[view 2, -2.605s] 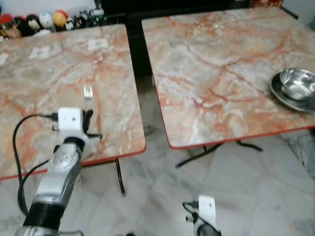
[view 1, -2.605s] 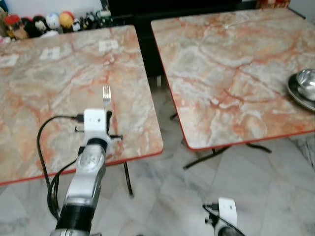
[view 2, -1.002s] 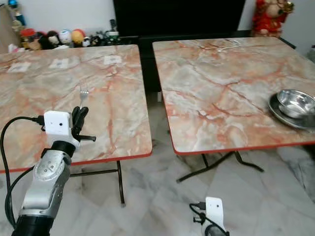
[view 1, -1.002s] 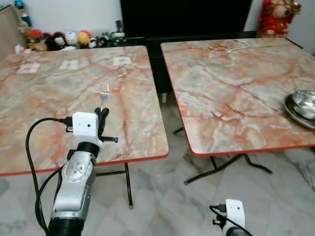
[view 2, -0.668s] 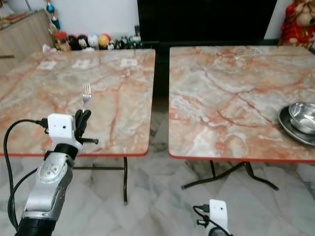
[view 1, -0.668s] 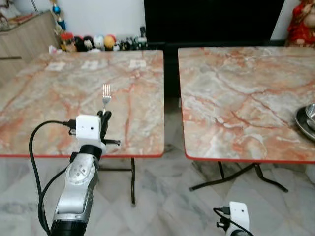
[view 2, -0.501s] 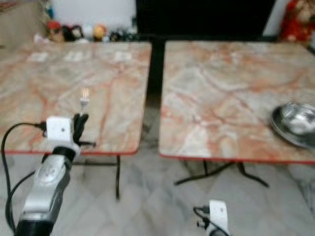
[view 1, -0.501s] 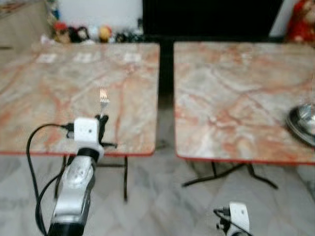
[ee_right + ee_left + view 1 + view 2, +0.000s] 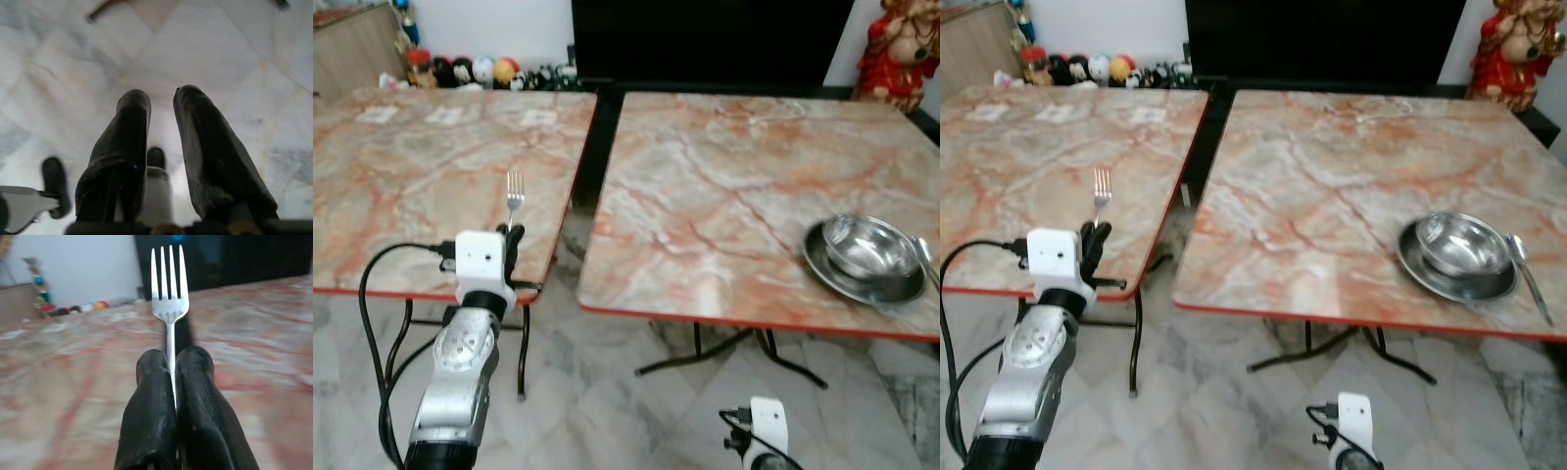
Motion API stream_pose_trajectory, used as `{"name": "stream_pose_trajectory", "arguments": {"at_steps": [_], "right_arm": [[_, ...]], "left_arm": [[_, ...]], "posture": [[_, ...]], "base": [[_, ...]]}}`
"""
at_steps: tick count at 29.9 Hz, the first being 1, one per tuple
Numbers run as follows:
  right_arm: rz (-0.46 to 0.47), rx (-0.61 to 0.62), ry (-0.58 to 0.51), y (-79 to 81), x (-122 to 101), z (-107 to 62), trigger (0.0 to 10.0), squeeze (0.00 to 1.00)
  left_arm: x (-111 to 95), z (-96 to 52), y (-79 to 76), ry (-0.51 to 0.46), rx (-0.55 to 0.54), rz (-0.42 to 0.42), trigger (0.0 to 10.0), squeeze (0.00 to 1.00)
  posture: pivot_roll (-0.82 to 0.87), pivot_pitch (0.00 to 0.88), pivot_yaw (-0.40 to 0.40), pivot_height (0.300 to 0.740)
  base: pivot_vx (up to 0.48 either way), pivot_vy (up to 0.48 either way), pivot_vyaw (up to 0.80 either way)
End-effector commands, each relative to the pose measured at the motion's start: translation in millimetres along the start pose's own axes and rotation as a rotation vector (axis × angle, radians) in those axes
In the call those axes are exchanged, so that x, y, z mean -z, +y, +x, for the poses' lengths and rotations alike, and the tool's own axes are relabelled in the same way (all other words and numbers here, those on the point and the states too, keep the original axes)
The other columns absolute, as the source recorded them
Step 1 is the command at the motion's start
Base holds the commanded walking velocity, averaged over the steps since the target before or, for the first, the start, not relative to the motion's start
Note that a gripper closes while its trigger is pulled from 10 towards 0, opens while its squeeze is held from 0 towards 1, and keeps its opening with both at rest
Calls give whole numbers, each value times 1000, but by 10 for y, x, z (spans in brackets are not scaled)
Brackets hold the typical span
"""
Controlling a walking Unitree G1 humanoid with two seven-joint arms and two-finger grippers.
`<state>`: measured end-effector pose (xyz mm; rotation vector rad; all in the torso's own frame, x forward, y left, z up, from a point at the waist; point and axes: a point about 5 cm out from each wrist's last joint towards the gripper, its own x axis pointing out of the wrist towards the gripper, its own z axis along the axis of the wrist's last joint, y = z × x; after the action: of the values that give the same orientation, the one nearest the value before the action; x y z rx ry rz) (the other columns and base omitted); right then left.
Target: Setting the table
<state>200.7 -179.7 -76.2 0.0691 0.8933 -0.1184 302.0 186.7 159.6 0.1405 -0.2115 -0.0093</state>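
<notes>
No readable text, label, brand or number anywhere.

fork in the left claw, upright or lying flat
Lying roughly flat. The left claw is shut on the fork by its handle, with the prongs pointing forward beyond the fingertips.

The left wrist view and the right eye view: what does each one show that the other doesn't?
The left wrist view gives a close look at the fork, its handle pinched between the two shut black fingers.

The right eye view takes in the right table with a steel bowl on a plate and a spoon beside it, plus the left gripper on its silver arm.

Both show the roughly level fork, the marble tabletop and the toys by the wall.
</notes>
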Motion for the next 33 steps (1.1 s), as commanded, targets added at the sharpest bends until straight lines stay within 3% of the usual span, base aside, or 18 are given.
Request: {"name": "stream_pose_trajectory", "arguments": {"at_steps": [1, 25, 33], "right_arm": [[7, 19, 4, -55, 8, -4, 10000, 0], [14, 25, 7, -91, 60, -18, 10000, 0], [15, 23, -12, -38, 21, -10, 10000, 0]], "left_arm": [[-48, 16, -43, -14, 21, 2, 10000, 0], [-65, 20, -43, -9, 34, 8, 10000, 0], [-65, 16, -49, -8, 44, 11, 10000, 0]], "posture": [[33, 41, 16, 740], [26, 49, 24, 740], [23, 55, 26, 740]], "base": [[0, -469, 0], [0, -469, 0], [0, -469, 0]]}}
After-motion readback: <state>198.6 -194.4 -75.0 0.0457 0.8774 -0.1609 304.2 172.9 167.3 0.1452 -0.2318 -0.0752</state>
